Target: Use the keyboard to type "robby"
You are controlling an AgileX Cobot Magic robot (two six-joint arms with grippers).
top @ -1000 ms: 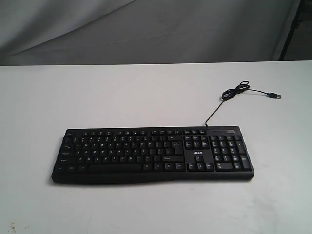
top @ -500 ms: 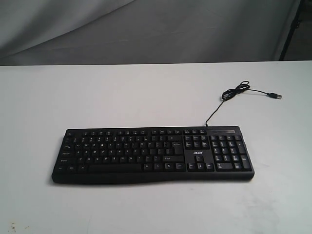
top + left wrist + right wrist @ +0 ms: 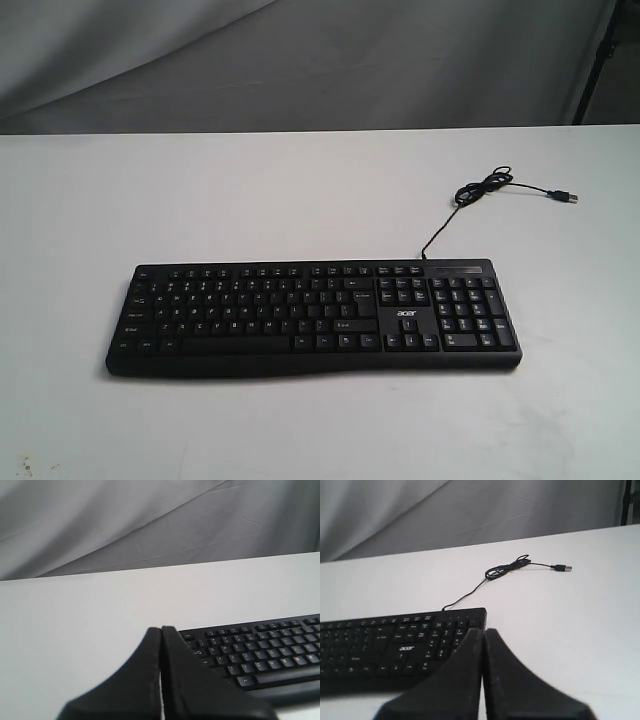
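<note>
Presently, typing judged unbegun: left gripper (image 3: 161, 630) and right gripper (image 3: 484, 631), jaws together and empty, are held short of the keyboard (image 3: 313, 318); "r" to be struck first.

A wide black plastic keyboard (image 3: 312, 318) with white key legends is laid flat on the plain white desk (image 3: 250, 190). Its thin black cable (image 3: 440, 228) is trailed across the desk top behind it, coiled into a small loop, and ended in a loose USB plug (image 3: 568, 196).
</note>
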